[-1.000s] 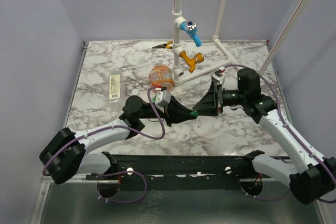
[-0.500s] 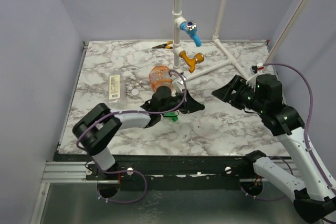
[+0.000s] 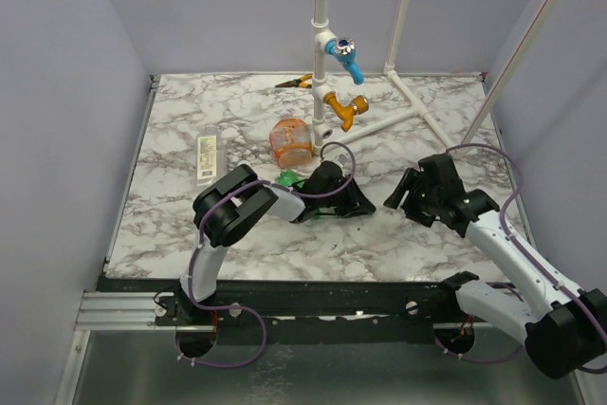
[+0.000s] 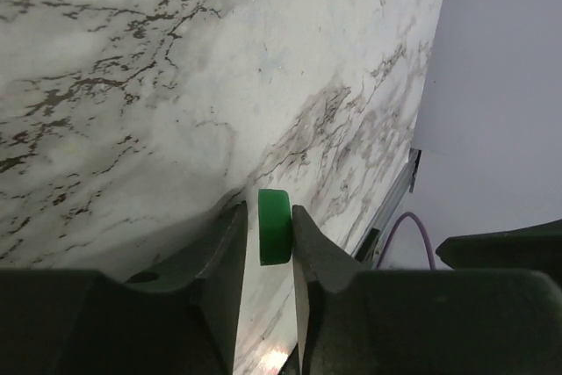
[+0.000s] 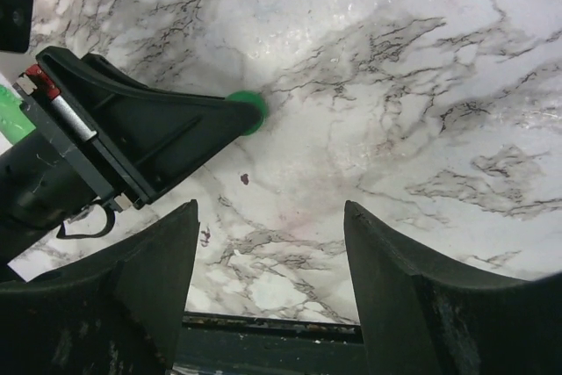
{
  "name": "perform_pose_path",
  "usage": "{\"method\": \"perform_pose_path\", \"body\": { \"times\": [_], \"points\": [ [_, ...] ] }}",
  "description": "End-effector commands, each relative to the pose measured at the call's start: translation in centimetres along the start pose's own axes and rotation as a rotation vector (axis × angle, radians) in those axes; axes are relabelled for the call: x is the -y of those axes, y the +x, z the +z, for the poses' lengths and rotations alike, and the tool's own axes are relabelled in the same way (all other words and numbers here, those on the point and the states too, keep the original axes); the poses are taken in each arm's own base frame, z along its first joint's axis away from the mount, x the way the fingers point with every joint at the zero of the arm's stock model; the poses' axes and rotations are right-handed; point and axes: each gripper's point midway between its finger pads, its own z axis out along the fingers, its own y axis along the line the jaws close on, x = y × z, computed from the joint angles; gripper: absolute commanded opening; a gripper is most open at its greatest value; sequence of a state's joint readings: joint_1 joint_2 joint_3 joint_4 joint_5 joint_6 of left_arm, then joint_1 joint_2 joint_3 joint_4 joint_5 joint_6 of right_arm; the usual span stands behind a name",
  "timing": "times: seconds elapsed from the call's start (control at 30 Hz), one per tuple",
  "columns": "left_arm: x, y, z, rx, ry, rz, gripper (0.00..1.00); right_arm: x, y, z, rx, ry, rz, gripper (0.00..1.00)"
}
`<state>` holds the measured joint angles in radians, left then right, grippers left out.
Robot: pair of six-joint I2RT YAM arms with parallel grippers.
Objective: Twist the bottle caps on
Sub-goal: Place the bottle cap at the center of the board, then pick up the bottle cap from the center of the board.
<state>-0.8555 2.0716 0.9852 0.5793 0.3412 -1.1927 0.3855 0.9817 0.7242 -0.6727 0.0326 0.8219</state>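
My left gripper (image 4: 267, 217) is shut on a dark green bottle cap (image 4: 274, 226), held on edge low over the marble table (image 3: 190, 111). The right wrist view shows the same cap (image 5: 248, 110) at the tip of those black fingers. My right gripper (image 5: 268, 243) is open and holds nothing; it hovers just right of the left gripper (image 3: 363, 207). A bit of the slim green bottle (image 3: 285, 178) shows behind the left arm. The orange bottle (image 3: 291, 139) lies by the pipe frame, and the clear labelled bottle (image 3: 207, 156) lies at the left. I see no white cap.
A white pipe frame (image 3: 321, 54) with a blue tap (image 3: 343, 52) and an orange tap (image 3: 343, 109) stands at the back centre. Pliers (image 3: 294, 82) lie behind it. Purple walls close in on both sides, and a metal rail (image 3: 303, 301) runs along the near edge.
The grippers, close together a second ago, have parted. The right gripper drew back, opened wider and dropped low to the table. The left arm folded, still holding the green cap.
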Motion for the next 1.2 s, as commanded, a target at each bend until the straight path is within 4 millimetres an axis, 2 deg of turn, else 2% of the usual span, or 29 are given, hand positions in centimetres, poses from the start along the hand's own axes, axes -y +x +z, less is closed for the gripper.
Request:
{"method": "perform_pose_path", "body": {
  "times": [0.0,0.1,0.27,0.37,0.43,0.63,0.7,0.77,0.87,0.97,1.03,1.17],
  "points": [
    [-3.8,-0.2,0.2,0.027,-0.191,0.004,0.33,0.1,-1.5,0.8,0.076,0.016,0.018,0.7],
    [-4.6,-0.5,-0.1,0.037,-0.252,0.035,0.43,0.6,-1.0,1.5,0.069,0.026,0.019,0.7],
    [-5.5,-0.8,-0.5,0.038,-0.32,0.075,0.46,1.3,-0.4,2.5,0.055,0.043,0.013,0.69],
    [-5.3,-1.4,-1.2,0.06,-0.341,0.115,0.46,1.5,-0.2,3.0,0.049,0.052,0.006,0.66],
    [-4.3,-2.2,-1.8,0.08,-0.341,0.166,0.49,1.7,-0.2,3.2,0.049,0.06,0.0,0.63],
    [0.9,-5.3,-4.3,0.149,-0.321,0.427,0.58,2.0,-0.2,3.7,0.045,0.079,-0.023,0.63],
    [2.5,-5.9,-5.9,0.164,-0.322,0.521,0.61,2.1,-0.2,3.8,0.048,0.086,-0.036,0.63],
    [3.4,-6.8,-8.0,0.195,-0.372,0.613,0.62,1.9,-0.1,4.0,0.051,0.096,-0.066,0.63],
    [4.5,-7.5,-12.0,0.254,-0.422,0.771,0.67,1.4,0.6,4.8,0.042,0.13,-0.133,0.63],
    [4.5,-8.4,-15.9,0.309,-0.479,0.944,0.75,0.9,1.3,6.2,0.026,0.178,-0.19,0.63],
    [4.3,-8.9,-18.3,0.335,-0.521,1.069,0.76,0.6,1.7,7.0,0.013,0.202,-0.214,0.61],
    [3.5,-8.7,-21.6,0.332,-0.539,1.329,0.78,0.4,1.2,8.0,0.032,0.248,-0.246,0.6]
  ]
}}
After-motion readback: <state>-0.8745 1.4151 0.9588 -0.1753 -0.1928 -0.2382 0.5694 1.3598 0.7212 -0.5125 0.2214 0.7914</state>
